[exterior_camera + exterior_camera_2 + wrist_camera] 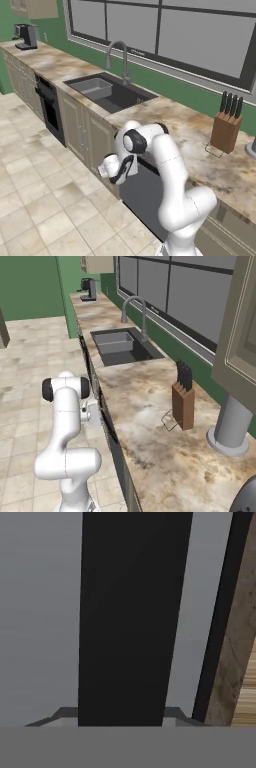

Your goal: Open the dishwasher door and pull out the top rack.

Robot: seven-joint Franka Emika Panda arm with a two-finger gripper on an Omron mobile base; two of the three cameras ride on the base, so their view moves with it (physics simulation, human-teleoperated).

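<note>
From the left base view, the white arm bends down from the lower right so that its gripper (pixel 116 172) sits at the top edge of the dishwasher door (pixel 145 197), a dark grey panel set under the marbled surface (pixel 185 132) to the right of the beige cabinet doors (pixel 82 127); the door stands upright and closed against the cabinet front. Farther left along the same run is the black oven front (pixel 49 107), with a coffee machine (pixel 26 36) on the far end, and the sink (pixel 107 91) with its curved faucet (pixel 117 57) lies behind the arm; a knife block (pixel 226 127) stands to the right. From the right base view, the gripper (pixel 98 412) is pressed against the front edge below the surface (pixel 145 421), at the thin dark strip of the dishwasher door (pixel 116 456) seen edge-on, with the sink (pixel 122 347) beyond and the knife block (pixel 183 398) on top. In the hand view, the black bar handle (pixel 130 622) runs through the middle, very close, with the grey dishwasher door (pixel 40 612) behind it and the surface edge (pixel 235 662) at the right; the fingertips are hidden, so I cannot tell how wide the gripper is or whether it clasps the bar.
</note>
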